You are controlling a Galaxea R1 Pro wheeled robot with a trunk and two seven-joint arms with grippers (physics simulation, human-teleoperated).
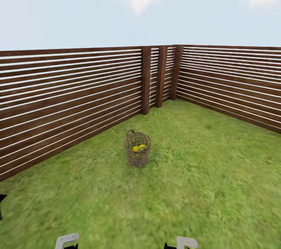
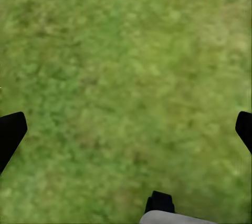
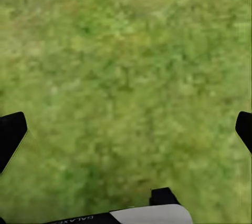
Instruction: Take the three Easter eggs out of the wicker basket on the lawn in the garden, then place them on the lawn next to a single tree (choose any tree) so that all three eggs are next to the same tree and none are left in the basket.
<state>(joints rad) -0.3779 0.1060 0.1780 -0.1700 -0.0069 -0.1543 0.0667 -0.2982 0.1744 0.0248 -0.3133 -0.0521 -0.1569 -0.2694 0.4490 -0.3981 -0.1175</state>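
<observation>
Head view. A wicker basket (image 1: 137, 150) stands upright on the lawn (image 1: 203, 186) just left of the frame's centre, near the inner corner of a dark brown horizontal-slat fence (image 1: 70, 93) that runs across the left and right of the frame and meets at posts in the upper middle. Inside the basket, yellow Easter eggs (image 1: 139, 148) are visible through the open top; two can be made out, with a hint of blue-green on one, and whether a third lies beneath them cannot be told at this size. Pale sky with cloud fills the upper third of the frame. At the bottom edge, two white arm parts show, the left arm (image 1: 67, 240) at lower left and the right arm (image 1: 185, 242) at lower right, both well apart from the basket.

Left wrist view. The left hand (image 2: 126, 129) is spread wide: its dark fingertips (image 2: 10, 132) appear at the left and right edges of the frame, with bare mottled grass between them. Nothing is held or touched.

Right wrist view. The right hand (image 3: 126, 129) is likewise spread wide, its dark fingertips (image 3: 10, 132) at the left and right edges, with grass between them. It holds nothing and touches nothing.
</observation>
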